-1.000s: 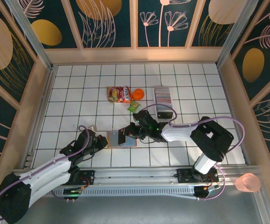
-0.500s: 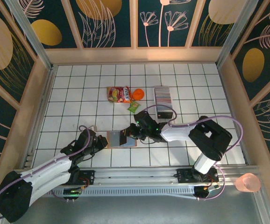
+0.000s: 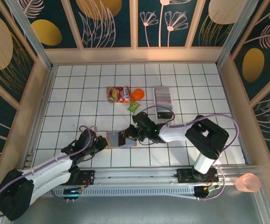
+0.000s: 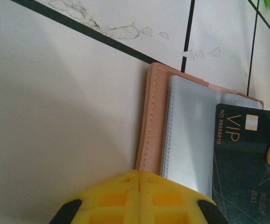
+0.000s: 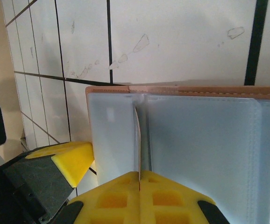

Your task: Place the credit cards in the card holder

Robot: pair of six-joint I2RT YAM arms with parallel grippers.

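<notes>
The card holder [image 3: 118, 139] lies open and flat on the desk, near the front edge and left of centre. Its cover is salmon-pink and leather-like, with a stitched rim and rounded corners, and its grey translucent pockets face up. One dark card [image 4: 245, 163], printed VIP in gold with a number beside it, overlaps the pockets, pinched in the right end effector [image 5: 139, 178]. From the right wrist it appears edge-on, meeting the pockets near a seam. The other credit cards [image 3: 162, 95] stand packed on edge in a dense striped row of pale grey, white and pinkish, well apart from the holder toward the back right.
</notes>
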